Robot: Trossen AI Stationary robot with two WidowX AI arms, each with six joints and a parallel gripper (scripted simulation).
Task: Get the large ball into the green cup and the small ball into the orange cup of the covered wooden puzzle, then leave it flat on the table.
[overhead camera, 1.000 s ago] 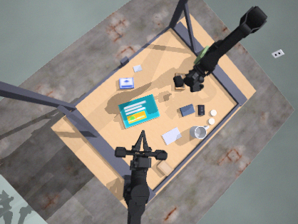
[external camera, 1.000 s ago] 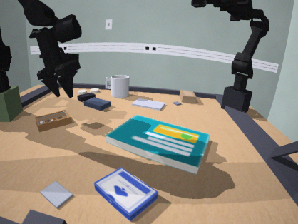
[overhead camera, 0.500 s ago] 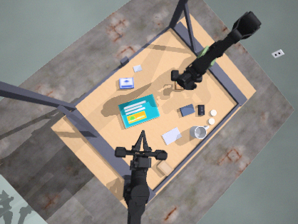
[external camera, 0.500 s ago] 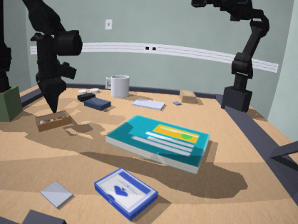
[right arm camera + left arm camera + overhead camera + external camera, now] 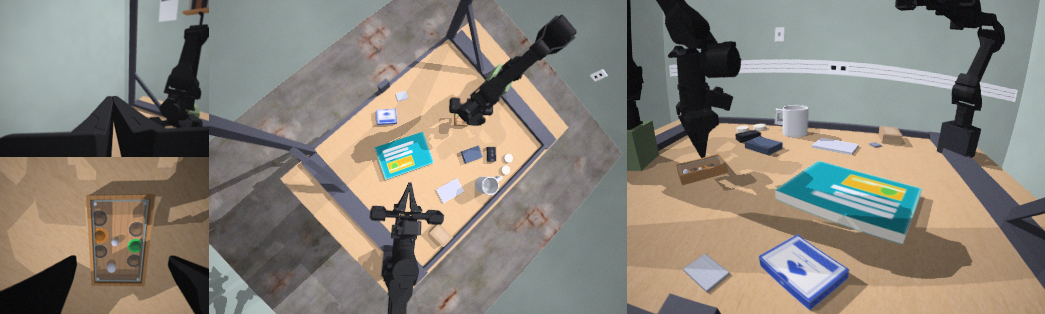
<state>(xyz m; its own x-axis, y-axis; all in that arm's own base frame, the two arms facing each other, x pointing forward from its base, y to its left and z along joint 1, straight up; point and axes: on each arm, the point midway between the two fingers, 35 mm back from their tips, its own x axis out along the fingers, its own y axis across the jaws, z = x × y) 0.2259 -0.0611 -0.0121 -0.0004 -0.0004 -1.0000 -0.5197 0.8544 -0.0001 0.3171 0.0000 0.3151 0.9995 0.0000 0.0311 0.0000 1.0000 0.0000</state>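
Observation:
The covered wooden puzzle (image 5: pixel 119 242) lies flat on the table under a clear lid. Inside it, the small white ball sits loose in the middle, between the orange cup (image 5: pixel 101 235) and the green cup (image 5: pixel 135 245). The large white ball rests near the closer end, outside any cup. My left gripper (image 5: pixel 121 260) is open and hangs above the puzzle, one finger on each side, not touching it. In the exterior view it (image 5: pixel 702 147) points down over the puzzle (image 5: pixel 702 169). My right gripper (image 5: pixel 409 192) is shut and empty, raised at the opposite side of the table, and shows shut in its wrist view (image 5: pixel 113 105).
A teal book (image 5: pixel 404 155) lies mid-table. A blue card box (image 5: pixel 386 116), a dark blue box (image 5: pixel 471 154), a white notepad (image 5: pixel 449 190), a mug (image 5: pixel 488 185), two white discs (image 5: pixel 507 158) and a wooden block (image 5: pixel 440 235) lie around. A green block (image 5: pixel 639 145) stands near the puzzle.

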